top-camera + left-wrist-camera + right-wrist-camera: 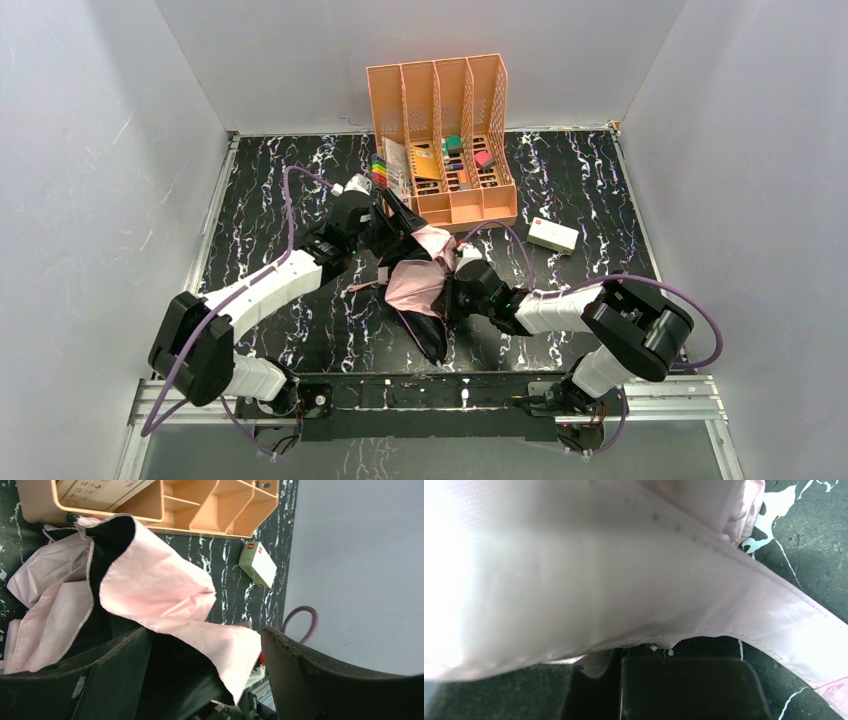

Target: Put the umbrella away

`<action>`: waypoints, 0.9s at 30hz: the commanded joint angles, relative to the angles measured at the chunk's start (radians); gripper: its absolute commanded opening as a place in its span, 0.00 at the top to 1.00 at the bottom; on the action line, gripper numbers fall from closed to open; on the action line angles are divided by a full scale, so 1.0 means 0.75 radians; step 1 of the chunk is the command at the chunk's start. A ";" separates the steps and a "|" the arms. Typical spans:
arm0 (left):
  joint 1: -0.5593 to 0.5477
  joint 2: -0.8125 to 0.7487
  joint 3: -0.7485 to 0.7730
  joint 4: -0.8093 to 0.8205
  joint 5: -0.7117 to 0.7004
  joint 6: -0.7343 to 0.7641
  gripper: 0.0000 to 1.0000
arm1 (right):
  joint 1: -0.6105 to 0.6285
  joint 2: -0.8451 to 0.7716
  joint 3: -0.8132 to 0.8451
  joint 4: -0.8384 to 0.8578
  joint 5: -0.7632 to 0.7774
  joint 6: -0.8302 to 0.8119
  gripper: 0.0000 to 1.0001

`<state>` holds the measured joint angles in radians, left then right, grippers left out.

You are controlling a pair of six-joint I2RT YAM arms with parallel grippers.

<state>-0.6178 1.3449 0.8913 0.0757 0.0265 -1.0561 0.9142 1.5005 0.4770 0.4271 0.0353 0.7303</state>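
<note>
The umbrella lies half-collapsed in the middle of the table, a crumpled heap of pale pink and black fabric. My left gripper is at its back end. In the left wrist view this gripper is open, its jaws standing wide apart, and a loose fold of the umbrella hangs between them. My right gripper presses into the heap from the right. In the right wrist view pink umbrella fabric fills the frame and hides the tips of that gripper, whose fingers are drawn together on the cloth.
An orange desk organiser with small items in it stands just behind the umbrella, close to my left gripper; it also shows in the left wrist view. A small white box lies to the right. Grey walls enclose three sides.
</note>
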 commanded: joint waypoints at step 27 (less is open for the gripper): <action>0.053 0.222 0.408 0.036 0.215 0.403 1.00 | -0.004 0.018 0.018 -0.137 0.086 -0.047 0.98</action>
<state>-0.5892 1.4902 1.0771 0.1139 0.1162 -0.8982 0.9150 1.5005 0.4820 0.4179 0.0387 0.7300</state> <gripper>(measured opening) 0.010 0.030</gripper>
